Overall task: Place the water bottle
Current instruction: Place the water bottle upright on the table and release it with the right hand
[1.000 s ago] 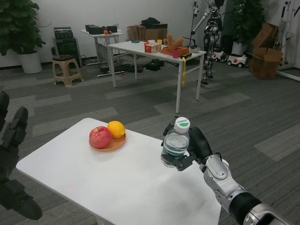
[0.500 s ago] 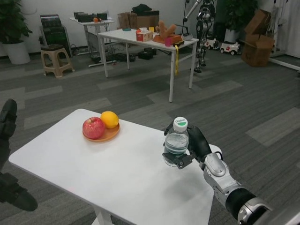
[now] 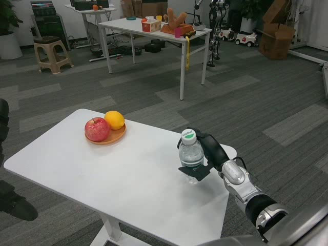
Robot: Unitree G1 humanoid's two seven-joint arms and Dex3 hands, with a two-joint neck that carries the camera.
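The small clear plastic water bottle with a white cap and green label (image 3: 190,155) stands upright over the right part of the white rectangular table (image 3: 92,174), and its base is at the table top or just above it; which one, I cannot tell. The black right hand (image 3: 209,154) grasps the bottle from the right side, with fingers wrapped around the body of the bottle below the cap. The silver right forearm (image 3: 245,190) goes from the hand down to the lower right corner of the picture.

The bottle is near the right edge of the table and also not far from the far edge. To its left and toward the front the white surface is wide and bare.

Well apart from the bottle, near the far left edge, a shallow brown round plate (image 3: 106,138) carries a red apple (image 3: 97,129) and a yellow-orange fruit (image 3: 114,120), the two touching each other.

The black left hand (image 3: 3,119) shows only as a small part at the left border of the picture, off the table, and I cannot tell how its fingers lie.

Behind the table is grey carpet floor (image 3: 246,102) with much open room.
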